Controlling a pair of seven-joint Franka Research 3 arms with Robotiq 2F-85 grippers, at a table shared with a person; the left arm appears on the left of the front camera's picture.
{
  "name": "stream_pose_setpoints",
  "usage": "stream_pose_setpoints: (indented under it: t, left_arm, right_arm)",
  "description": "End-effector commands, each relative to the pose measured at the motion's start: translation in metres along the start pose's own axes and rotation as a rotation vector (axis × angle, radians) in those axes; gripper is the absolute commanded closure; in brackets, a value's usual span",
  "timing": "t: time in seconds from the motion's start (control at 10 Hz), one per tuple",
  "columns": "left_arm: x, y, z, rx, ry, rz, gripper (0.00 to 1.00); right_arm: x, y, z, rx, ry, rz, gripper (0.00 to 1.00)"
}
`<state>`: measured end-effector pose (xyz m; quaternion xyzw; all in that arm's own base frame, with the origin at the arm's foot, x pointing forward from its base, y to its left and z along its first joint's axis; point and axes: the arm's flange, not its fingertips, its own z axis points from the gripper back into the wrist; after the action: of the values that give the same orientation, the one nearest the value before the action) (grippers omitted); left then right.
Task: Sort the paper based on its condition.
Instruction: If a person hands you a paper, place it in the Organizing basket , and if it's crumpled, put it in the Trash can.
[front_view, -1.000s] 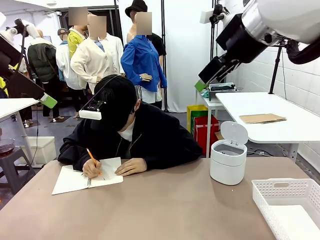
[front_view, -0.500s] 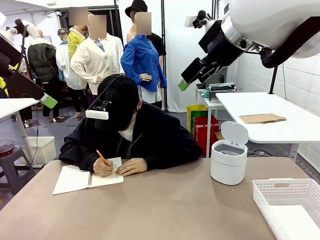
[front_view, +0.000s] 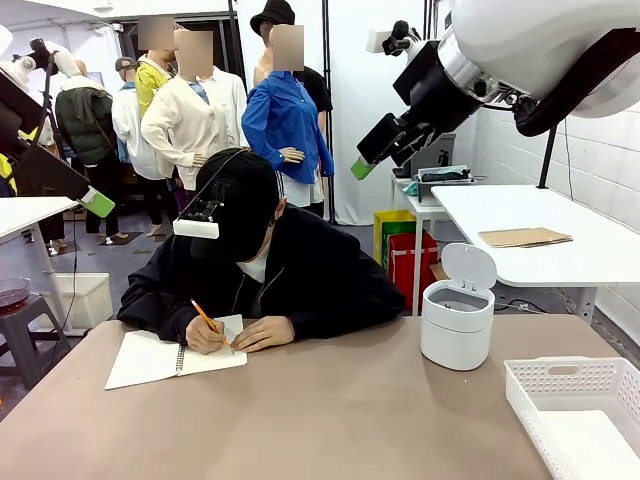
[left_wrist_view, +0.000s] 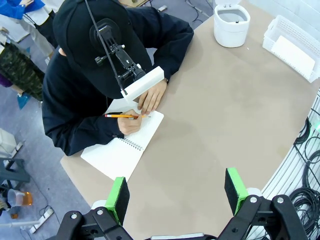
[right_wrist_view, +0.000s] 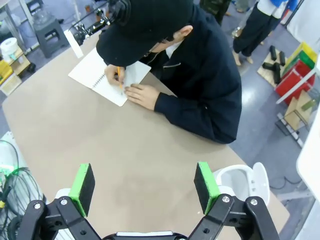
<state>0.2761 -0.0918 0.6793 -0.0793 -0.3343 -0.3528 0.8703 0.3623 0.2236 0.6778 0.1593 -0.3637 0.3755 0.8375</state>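
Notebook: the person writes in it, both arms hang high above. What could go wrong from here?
1. The person's hands are on the notebook; an arm coming down there could hit them.
2. Its pages look bound, so the open fingers of the right gripper may find no loose sheet to take.

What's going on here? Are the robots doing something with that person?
A person sits at the far side of the table, writing with an orange pencil in an open spiral notebook. The robot's left pincer and right pincer hang high above the table, both open and holding nothing. A white bin with its lid up and a white basket stand near the table's right end, nobody touching them.
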Motion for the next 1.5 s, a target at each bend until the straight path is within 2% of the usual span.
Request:
stream_pose_setpoints:
  t: [0.0,1.4]
  left_arm:
    - [-0.0011,-0.0005,0.0007,0.001,0.002,-0.001,0.00]
    - [-0.0011,-0.0005,0.0007,0.001,0.002,-0.001,0.00]
  right_arm:
    - [0.0002,0.0002,0.0010,-0.003,-0.001,0.003,0.00]
    - [0.0002,0.0002,0.0010,-0.003,-0.001,0.003,0.00]
